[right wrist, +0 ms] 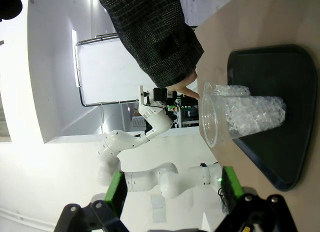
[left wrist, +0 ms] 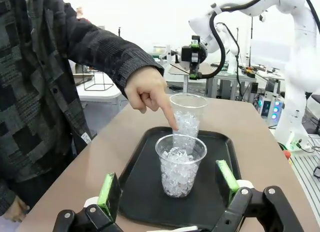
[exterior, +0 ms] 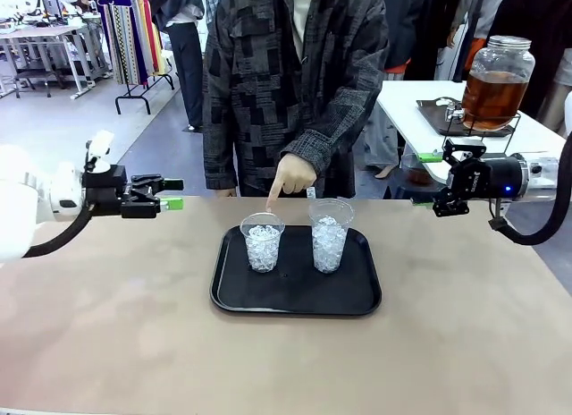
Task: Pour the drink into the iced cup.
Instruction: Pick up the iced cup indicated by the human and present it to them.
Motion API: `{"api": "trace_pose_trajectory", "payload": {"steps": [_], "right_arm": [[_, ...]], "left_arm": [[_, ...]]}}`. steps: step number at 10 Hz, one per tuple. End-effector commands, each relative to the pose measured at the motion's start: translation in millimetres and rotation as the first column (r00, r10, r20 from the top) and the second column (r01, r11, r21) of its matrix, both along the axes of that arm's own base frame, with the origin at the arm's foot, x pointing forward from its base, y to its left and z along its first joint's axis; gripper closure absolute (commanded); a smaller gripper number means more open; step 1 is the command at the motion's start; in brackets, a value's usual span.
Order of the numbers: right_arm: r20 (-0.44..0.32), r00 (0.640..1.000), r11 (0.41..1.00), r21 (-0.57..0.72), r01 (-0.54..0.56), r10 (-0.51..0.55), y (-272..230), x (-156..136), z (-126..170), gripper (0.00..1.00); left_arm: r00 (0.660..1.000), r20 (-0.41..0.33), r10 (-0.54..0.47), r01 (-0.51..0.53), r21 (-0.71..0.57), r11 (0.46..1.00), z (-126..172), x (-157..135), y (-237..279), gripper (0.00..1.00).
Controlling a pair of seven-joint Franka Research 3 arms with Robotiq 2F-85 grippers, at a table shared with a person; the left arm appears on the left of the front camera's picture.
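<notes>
1. The drink [exterior: 487,97], amber and see-through, sits in a large glass jar [exterior: 497,71] on a white side table [exterior: 407,97] beyond the main table's [exterior: 107,326] far right corner, well apart from both cups.
2. The jar stands upright on a wire stand, its long axis vertical and its lid on top. The tap [exterior: 451,114] is low on the side toward the picture's left, presumably raised so that a cup can be put under it.
3. Two clear cups of ice are set upright, mouths up, on a black tray [exterior: 232,294] at mid-table: a shorter cup [exterior: 263,242] to the robot's left and a taller cup [exterior: 329,236] beside it, not touching.
4. A person's hand [exterior: 290,175] is held over the tray with its forefinger aimed down just behind the shorter cup's rim, apparently to mark it as the one to fill.
5. The left gripper [exterior: 170,194] is held level above the table, fingers apart and empty, aimed at the cups.
6. The right gripper [exterior: 425,179] is held likewise on the other side, fingers apart and empty, just in front of the jar's table.
</notes>
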State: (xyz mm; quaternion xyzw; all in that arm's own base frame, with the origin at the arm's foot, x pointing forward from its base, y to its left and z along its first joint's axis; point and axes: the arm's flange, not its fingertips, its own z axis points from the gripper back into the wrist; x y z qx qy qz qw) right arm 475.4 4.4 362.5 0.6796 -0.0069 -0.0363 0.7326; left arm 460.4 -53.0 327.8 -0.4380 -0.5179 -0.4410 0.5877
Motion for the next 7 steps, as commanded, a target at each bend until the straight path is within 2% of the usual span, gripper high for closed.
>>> {"api": "trace_pose_trajectory", "payload": {"steps": [1, 5, 7], "right_arm": [[0.005, 1.000, 1.000, -0.001, 0.001, -0.001, 0.4, 0.0, 1.3, 0.00], [0.005, 1.000, 1.000, -0.001, 0.001, -0.001, 0.4, 0.0, 1.3, 0.00], [0.005, 1.000, 1.000, -0.001, 0.001, -0.001, 0.4, 0.0, 1.3, 0.00]], "left_arm": [[0.994, 0.024, -0.106, 0.105, 0.034, 0.994, -13.1, 11.3, -7.9, 0.00], [0.983, -0.012, -0.186, 0.186, 0.080, 0.979, -27.3, 28.6, -21.0, 0.00], [0.984, -0.028, -0.178, 0.180, 0.100, 0.979, -32.4, 35.4, -27.9, 0.00]]}}
